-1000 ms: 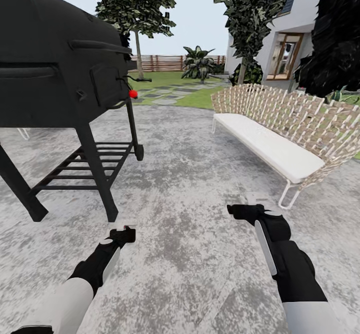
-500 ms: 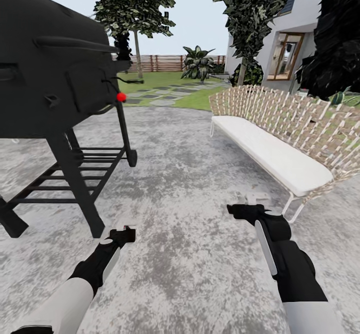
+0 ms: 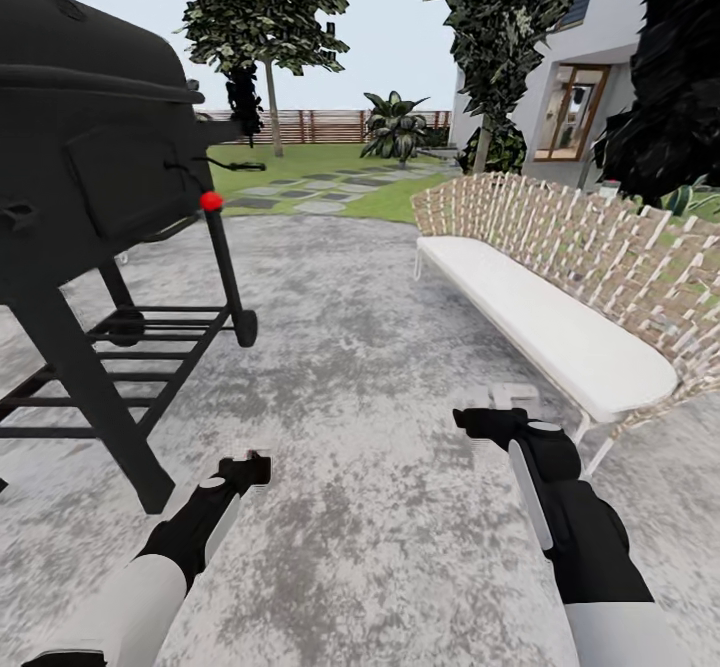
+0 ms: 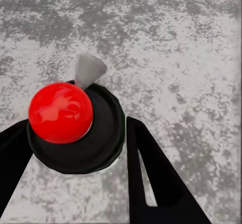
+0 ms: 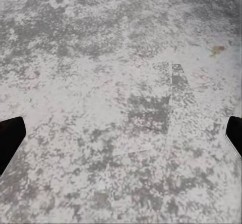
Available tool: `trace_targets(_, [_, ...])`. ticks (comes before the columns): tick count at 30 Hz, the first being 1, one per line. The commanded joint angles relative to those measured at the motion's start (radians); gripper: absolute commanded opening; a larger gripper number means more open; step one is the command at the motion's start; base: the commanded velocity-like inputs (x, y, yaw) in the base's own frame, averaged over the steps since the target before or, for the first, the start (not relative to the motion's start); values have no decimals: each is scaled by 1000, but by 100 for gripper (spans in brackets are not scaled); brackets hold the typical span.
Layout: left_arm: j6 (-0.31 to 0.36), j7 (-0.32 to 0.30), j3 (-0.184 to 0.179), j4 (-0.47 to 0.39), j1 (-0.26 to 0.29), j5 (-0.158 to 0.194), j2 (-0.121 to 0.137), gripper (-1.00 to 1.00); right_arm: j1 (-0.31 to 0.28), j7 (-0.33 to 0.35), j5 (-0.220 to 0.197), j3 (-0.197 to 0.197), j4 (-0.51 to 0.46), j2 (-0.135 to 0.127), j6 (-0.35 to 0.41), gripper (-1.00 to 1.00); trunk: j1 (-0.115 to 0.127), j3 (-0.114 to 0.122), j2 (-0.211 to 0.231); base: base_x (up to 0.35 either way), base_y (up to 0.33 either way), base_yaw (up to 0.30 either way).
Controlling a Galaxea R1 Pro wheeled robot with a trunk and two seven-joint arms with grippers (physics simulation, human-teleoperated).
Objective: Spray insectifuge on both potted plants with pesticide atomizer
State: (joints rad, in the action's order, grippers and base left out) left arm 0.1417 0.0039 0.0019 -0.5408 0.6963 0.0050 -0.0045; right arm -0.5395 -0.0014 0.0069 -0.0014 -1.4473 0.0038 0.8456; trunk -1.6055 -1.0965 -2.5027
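**On the patio, garden up ahead**

Both arms hang low over the mottled grey paving [image 3: 380, 347]. The left gripper [image 3: 247, 469] reaches forward with the pesticide atomizer between its fingers; from the left wrist view its dark fingers [image 4: 151, 178] stand spread, and the atomizer's red ball and black round base [image 4: 65, 118] are held between them above the ground. The right gripper [image 3: 490, 419] is empty, its fingertips [image 5: 10, 136] wide apart at the edges of the right wrist view. To the left stands a big black grill [image 3: 90, 167] with a red knob [image 3: 210, 201]; to the right, a woven bench with a white cushion [image 3: 540, 317]. Beyond lies the garden [image 3: 330, 162]: lawn, stone slabs, a brown fence [image 3: 320, 125]. Far off, a dark broad-leaved plant [image 3: 396, 127].
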Motion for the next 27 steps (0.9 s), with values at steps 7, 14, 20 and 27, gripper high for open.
trace_targets(7, [6,1,0,-2,0,0,0,-100,-1,0,1,0,-1,1,5,100,0,-1,0,328,-182,108])
trace_targets(14, [6,1,0,-2,0,0,0,-100,-1,0,2,0,-1,1,4,100,0,-1,0,328,-182,49])
trace_targets(20, [6,1,0,-2,0,1,0,-100,-1,0,2,0,-1,1,4,100,0,4,0,328,-182,36])
trace_targets(27, [6,1,1,-2,0,1,0,-100,-1,0,2,0,-1,1,4,100,0,14,0,328,-25,86])
